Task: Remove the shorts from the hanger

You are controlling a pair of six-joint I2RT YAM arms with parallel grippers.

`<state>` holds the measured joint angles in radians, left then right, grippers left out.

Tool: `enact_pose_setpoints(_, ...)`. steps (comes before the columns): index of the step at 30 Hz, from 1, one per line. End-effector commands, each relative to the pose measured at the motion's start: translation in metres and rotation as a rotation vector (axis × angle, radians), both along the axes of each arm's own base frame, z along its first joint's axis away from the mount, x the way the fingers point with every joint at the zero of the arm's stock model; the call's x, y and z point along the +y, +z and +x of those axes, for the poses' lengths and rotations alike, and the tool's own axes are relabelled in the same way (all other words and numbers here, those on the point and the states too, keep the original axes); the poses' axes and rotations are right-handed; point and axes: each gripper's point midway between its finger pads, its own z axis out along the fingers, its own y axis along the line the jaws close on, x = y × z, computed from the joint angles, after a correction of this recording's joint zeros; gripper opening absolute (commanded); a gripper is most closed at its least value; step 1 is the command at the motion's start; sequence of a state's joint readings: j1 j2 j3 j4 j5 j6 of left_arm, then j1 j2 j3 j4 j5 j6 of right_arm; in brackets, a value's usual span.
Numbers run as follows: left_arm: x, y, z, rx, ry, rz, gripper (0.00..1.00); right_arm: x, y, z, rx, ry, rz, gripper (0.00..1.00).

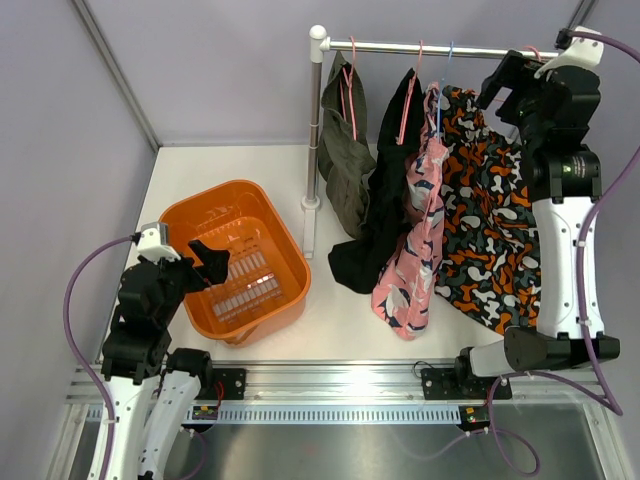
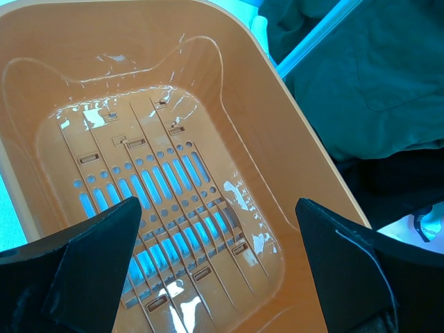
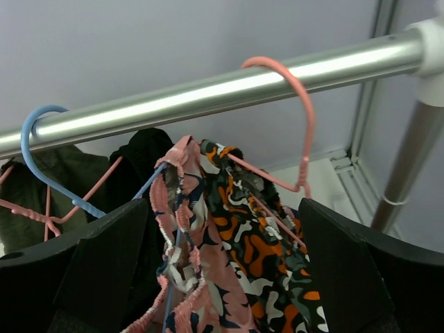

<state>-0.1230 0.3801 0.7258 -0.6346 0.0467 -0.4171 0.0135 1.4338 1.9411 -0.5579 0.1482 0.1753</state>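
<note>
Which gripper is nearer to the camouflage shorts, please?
The right. The right gripper is open up at the rail, beside the top of the camouflage shorts. The left gripper is over the orange basket, across the table.

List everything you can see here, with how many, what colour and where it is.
shorts: four, all hanging on the rail. From the post end they are olive shorts, black shorts, pink patterned shorts, and orange camouflage shorts
hangers: four, three pink hangers and one blue hanger, hooked on the rail
rail: one, silver with a white post, at the back of the table
basket: one, orange, nothing in it, on the left of the table
table: one, white
left end effector: one, black, open, over the basket
right end effector: one, black, open, up at the rail by the camouflage shorts
</note>
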Motion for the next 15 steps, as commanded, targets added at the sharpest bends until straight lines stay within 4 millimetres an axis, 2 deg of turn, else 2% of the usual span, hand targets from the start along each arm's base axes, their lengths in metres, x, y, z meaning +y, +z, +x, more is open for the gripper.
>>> enact_pose_setpoints(1, -0.005, 0.01, 0.002, -0.048, -0.036, 0.0, 0.99, -0.031, 0.033, -0.03, -0.092, -0.123, -0.052, 0.99)
enact_pose_setpoints(5, -0.006, 0.011, 0.001, -0.053, -0.039, 0.001, 0.99, -0.041, 0.027, -0.033, -0.074, -0.169, -0.087, 1.0)
enact_pose_setpoints(8, -0.006, 0.012, 0.0, -0.059, -0.044, 0.0, 0.99, -0.051, 0.021, -0.028, -0.08, -0.218, -0.104, 0.99)
enact_pose_setpoints(10, -0.007, 0.013, 0.0, -0.06, -0.048, -0.001, 0.99, -0.058, 0.013, -0.02, -0.06, -0.228, -0.104, 0.99)
enact_pose_setpoints(13, -0.007, 0.013, -0.001, -0.062, -0.047, 0.0, 0.99, -0.055, 0.009, -0.01, -0.075, -0.172, -0.08, 1.0)
enact_pose_setpoints(15, -0.007, 0.012, -0.001, -0.061, -0.047, 0.0, 0.99, -0.063, 0.007, -0.003, -0.091, -0.163, -0.058, 0.99)
